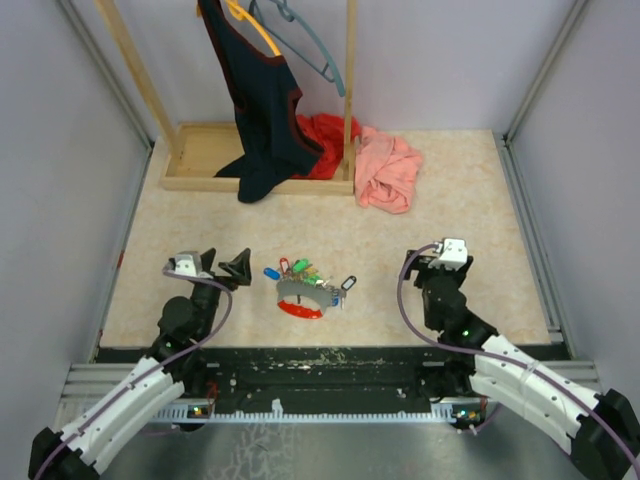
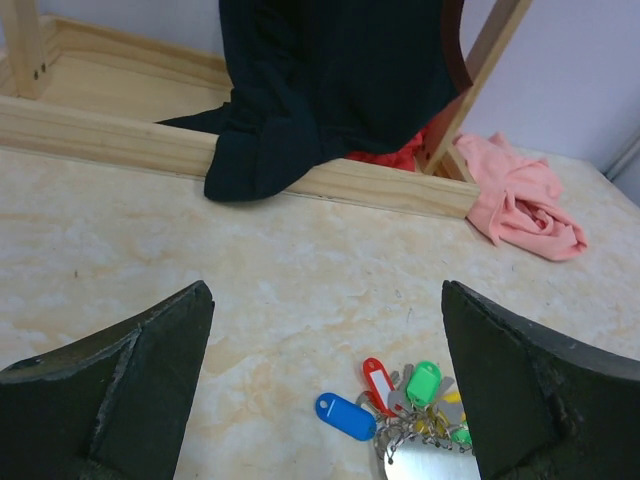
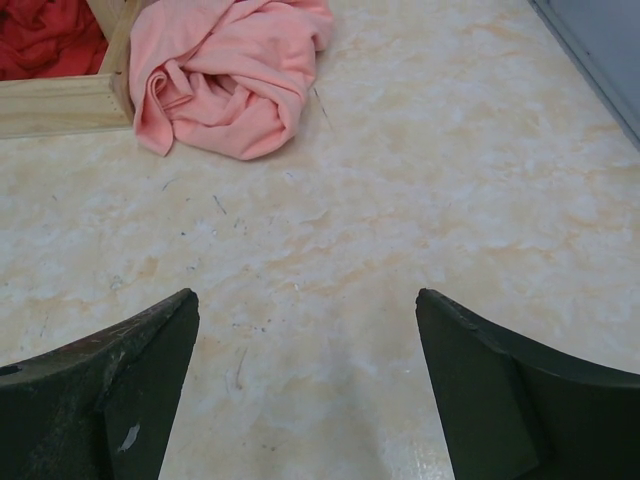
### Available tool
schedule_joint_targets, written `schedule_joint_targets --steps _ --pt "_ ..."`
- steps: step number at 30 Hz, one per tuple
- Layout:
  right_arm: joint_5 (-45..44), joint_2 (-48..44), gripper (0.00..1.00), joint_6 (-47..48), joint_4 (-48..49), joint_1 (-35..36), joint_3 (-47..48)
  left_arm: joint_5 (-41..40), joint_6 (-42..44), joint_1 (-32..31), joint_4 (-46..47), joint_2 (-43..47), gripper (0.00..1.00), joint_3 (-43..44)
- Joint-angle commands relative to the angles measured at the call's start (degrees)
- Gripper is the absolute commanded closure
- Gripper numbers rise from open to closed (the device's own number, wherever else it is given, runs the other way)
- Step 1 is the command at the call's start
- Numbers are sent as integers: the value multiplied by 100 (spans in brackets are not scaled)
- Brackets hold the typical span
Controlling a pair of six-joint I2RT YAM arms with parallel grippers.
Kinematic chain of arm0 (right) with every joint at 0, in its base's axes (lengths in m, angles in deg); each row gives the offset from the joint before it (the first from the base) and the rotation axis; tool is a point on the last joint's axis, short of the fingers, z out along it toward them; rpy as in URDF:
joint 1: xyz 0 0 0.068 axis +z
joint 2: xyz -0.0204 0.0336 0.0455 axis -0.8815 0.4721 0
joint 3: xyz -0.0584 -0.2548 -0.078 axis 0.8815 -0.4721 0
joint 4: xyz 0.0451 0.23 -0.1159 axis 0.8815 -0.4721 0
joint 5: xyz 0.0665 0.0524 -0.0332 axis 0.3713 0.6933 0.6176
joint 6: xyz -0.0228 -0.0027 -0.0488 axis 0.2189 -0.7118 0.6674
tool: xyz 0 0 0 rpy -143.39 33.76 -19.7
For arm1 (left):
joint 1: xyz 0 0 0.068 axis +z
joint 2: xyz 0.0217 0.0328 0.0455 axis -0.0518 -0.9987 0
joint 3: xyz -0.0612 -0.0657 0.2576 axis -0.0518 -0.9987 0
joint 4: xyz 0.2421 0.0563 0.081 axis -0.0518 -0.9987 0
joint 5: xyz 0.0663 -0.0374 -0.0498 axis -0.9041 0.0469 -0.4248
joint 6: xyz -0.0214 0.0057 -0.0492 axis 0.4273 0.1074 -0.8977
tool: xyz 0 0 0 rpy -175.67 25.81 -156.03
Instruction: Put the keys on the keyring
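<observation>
The keys [image 1: 298, 268] lie bunched at the table's middle, with blue, red and green heads. One dark key [image 1: 347, 285] lies at their right. The keyring [image 1: 301, 310], a broad grey piece with a curved red part, lies just in front of them. My left gripper [image 1: 225, 262] is open and empty, left of the bunch. In the left wrist view the blue key [image 2: 346, 416], red key [image 2: 378, 383] and green key [image 2: 423, 383] lie between and below the open gripper [image 2: 326, 290]. My right gripper [image 1: 422, 268] is open and empty, right of the bunch, over bare table [image 3: 305, 295].
A wooden rack base [image 1: 205, 160] stands at the back with a dark garment [image 1: 262, 110] hanging into it. A red cloth [image 1: 325, 135] lies in the base and a pink cloth [image 1: 388, 170] lies beside it. The pink cloth also shows in the right wrist view [image 3: 225, 75]. Grey walls close both sides.
</observation>
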Motion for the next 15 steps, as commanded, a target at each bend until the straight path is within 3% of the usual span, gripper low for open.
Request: schedule_joint_targets --steps 1,15 --pt "-180 -83 10 66 472 -70 -11 -578 -129 24 -529 692 0 -232" --pt "-266 3 9 32 464 -70 17 -532 -179 24 -585 201 0 -77"
